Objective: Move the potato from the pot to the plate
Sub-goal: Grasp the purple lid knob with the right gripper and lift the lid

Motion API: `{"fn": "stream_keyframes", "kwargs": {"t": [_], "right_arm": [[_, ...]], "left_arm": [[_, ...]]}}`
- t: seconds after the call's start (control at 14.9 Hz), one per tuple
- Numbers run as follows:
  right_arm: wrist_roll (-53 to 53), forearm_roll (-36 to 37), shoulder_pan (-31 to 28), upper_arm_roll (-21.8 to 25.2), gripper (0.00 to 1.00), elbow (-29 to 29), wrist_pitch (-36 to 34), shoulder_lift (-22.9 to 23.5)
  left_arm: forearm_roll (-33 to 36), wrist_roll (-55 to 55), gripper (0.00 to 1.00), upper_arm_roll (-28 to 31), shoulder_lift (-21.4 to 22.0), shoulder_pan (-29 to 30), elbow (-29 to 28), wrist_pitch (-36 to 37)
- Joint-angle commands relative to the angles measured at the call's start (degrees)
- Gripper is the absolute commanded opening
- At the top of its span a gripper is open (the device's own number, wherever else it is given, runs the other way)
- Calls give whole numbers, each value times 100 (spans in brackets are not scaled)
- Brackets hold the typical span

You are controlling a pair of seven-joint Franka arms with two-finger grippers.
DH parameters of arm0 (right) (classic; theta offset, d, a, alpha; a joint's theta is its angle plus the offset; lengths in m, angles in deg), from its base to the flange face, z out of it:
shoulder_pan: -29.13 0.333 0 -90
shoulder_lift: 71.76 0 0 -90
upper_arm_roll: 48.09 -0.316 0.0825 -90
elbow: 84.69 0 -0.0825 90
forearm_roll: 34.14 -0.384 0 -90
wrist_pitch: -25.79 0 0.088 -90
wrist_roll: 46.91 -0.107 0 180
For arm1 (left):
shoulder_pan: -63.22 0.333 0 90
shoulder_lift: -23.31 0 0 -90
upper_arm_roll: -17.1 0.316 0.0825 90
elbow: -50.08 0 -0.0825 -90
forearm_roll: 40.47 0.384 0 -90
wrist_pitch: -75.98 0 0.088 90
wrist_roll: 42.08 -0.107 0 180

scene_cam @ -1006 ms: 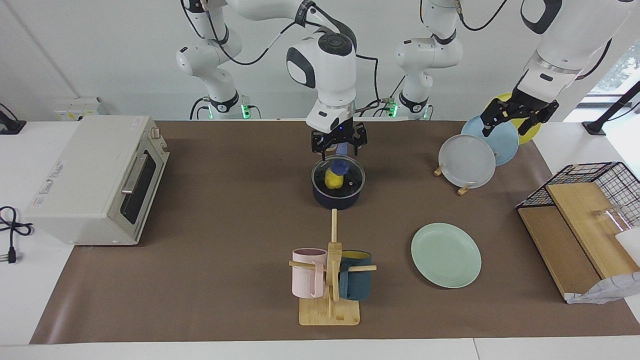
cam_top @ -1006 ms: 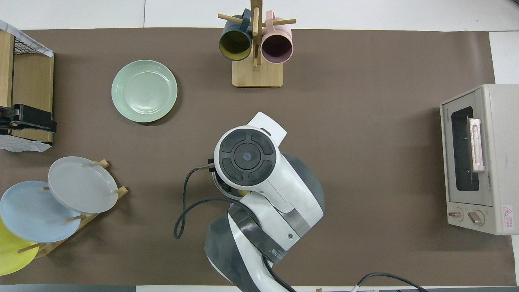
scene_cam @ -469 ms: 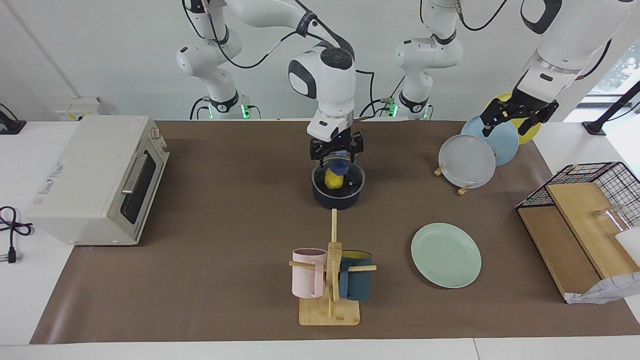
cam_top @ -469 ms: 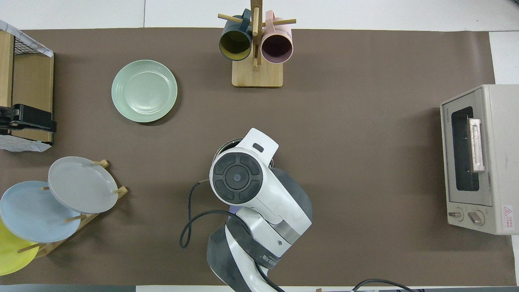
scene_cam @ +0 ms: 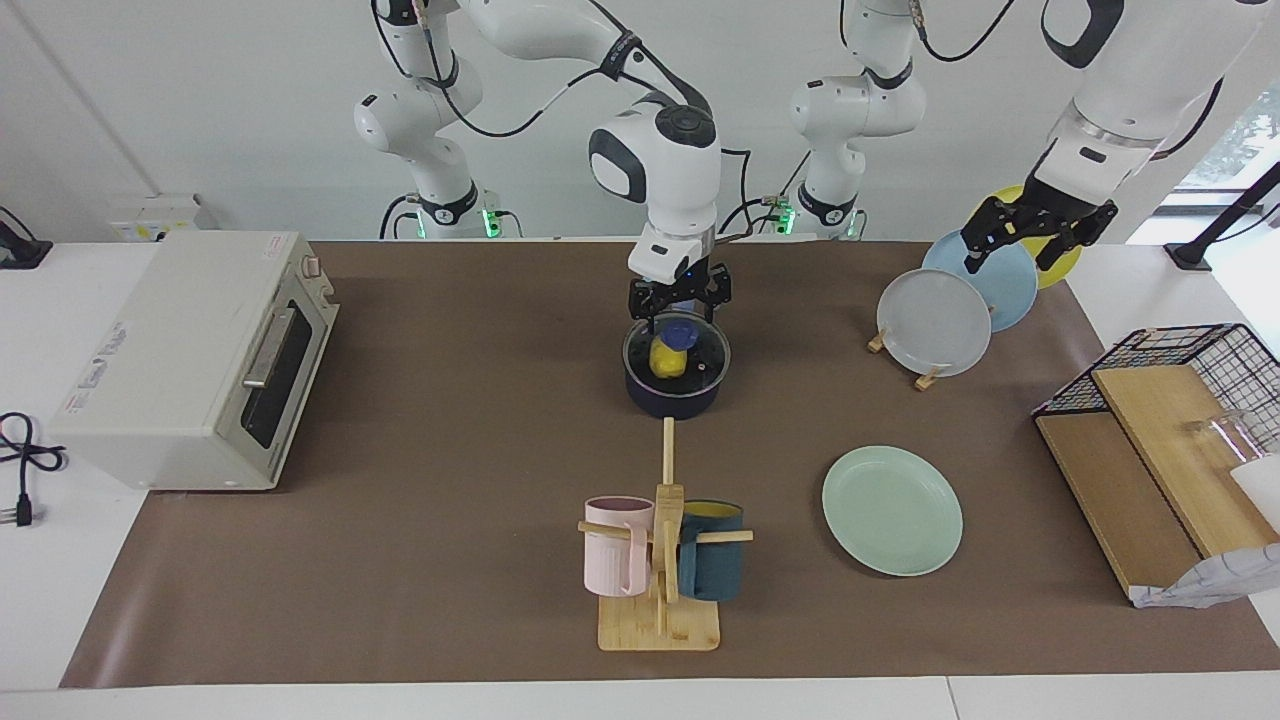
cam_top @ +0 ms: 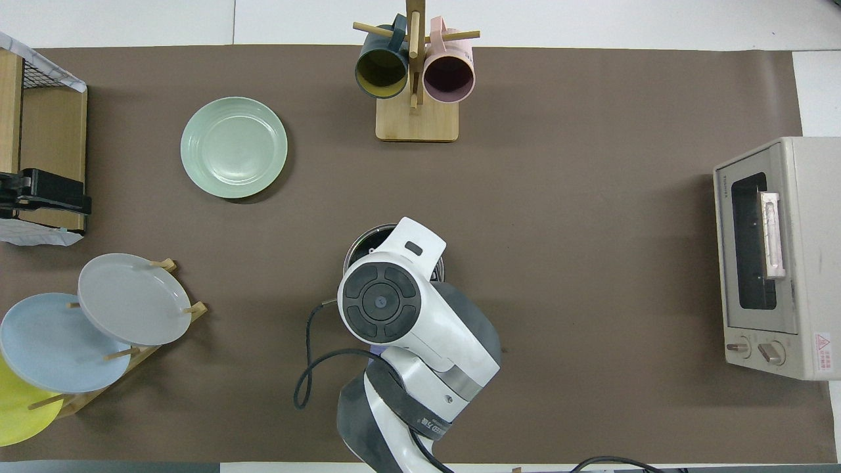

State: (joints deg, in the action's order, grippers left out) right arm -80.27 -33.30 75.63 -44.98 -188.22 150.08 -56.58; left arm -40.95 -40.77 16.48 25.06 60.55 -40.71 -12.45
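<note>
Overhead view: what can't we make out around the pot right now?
- potato: hidden overhead by the right arm. It shows only in the facing view, inside the pot.
- right tool: covered overhead by its own arm. The facing view puts it over the lid knob, but contact is too small to tell.
- the pot's handle: cannot be made out in either view, with the arm and tool in the way.

Four plates (scene_cam: 891, 510), two mugs (scene_cam: 617, 545), one pot (scene_cam: 676, 385), one potato (scene_cam: 666, 358).

Matt brown paper-like cover on the counter (scene_cam: 450, 450), glossy glass lid (scene_cam: 676, 358) on the pot (scene_cam: 672, 400), smooth matt plate (scene_cam: 892, 510), pale wooden mug rack (scene_cam: 660, 610), black wire basket (scene_cam: 1180, 350).
</note>
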Motion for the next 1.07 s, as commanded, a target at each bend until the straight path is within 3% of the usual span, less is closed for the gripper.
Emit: {"fn": "stream_keyframes", "kwargs": {"t": [0.0, 0.27, 0.54, 0.87, 1.01], "right_arm": [[49, 66, -27, 23, 100, -115, 210, -42], [66, 110, -27, 23, 97, -159, 324, -42], [110, 172, -36, 23, 78, -177, 377, -42], [145, 181, -54, 23, 36, -168, 360, -42], [163, 198, -62, 23, 32, -90, 246, -33]], "left_arm": [[-58, 1, 100, 27, 106, 3, -115, -34], [-66, 1, 100, 19, 115, -14, -114, -34], [-66, 10, 100, 19, 115, -6, -115, -34], [-66, 10, 100, 19, 106, -6, -115, -34], [-66, 10, 100, 19, 115, -6, -115, -34]]}}
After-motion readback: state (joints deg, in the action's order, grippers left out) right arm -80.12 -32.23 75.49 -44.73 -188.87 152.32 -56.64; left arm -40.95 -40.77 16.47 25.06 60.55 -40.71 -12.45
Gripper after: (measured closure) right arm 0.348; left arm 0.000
